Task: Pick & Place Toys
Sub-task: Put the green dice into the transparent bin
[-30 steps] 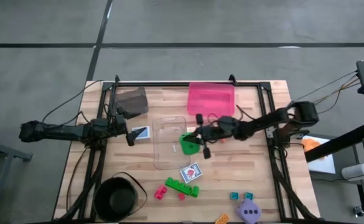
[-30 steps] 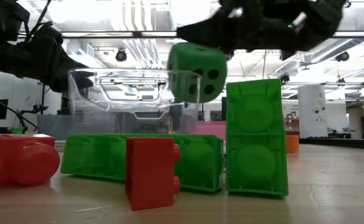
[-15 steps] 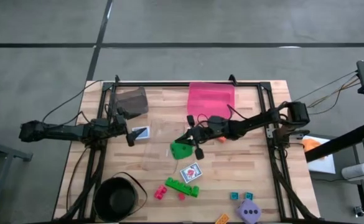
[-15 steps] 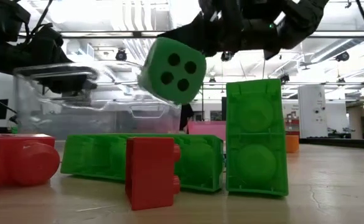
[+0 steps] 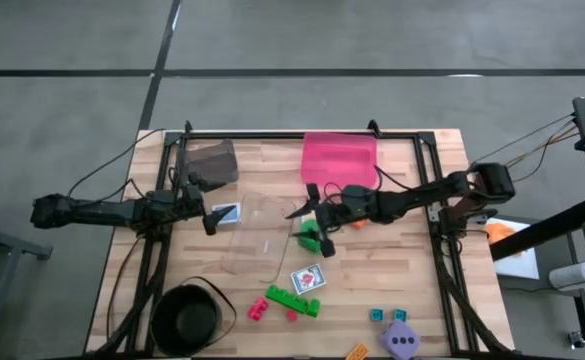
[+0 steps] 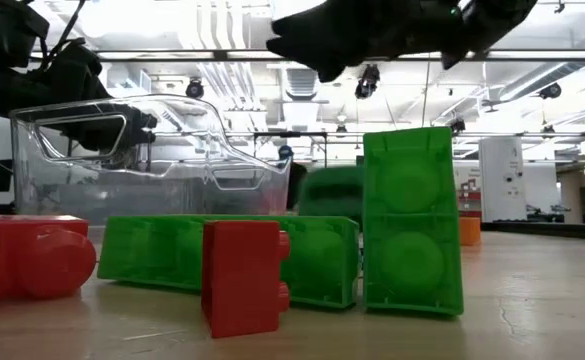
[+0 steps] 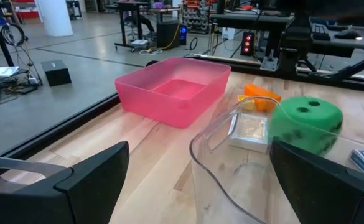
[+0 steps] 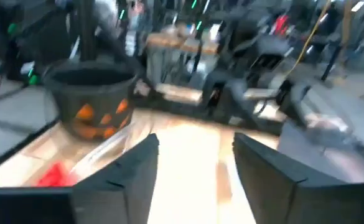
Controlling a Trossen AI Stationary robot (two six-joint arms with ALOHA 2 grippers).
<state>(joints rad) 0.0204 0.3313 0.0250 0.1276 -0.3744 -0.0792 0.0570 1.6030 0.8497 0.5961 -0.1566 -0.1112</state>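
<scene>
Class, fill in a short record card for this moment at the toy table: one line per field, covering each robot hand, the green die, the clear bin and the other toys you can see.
left hand: open, waiting at the table's left side, beside a picture card
right hand: open, above the table's middle
green die: free, on the table just outside the clear bin
clear bin: middle of table, tilted
pink bin: far side of table
loose toys: green brick, purple die, second picture card
</scene>
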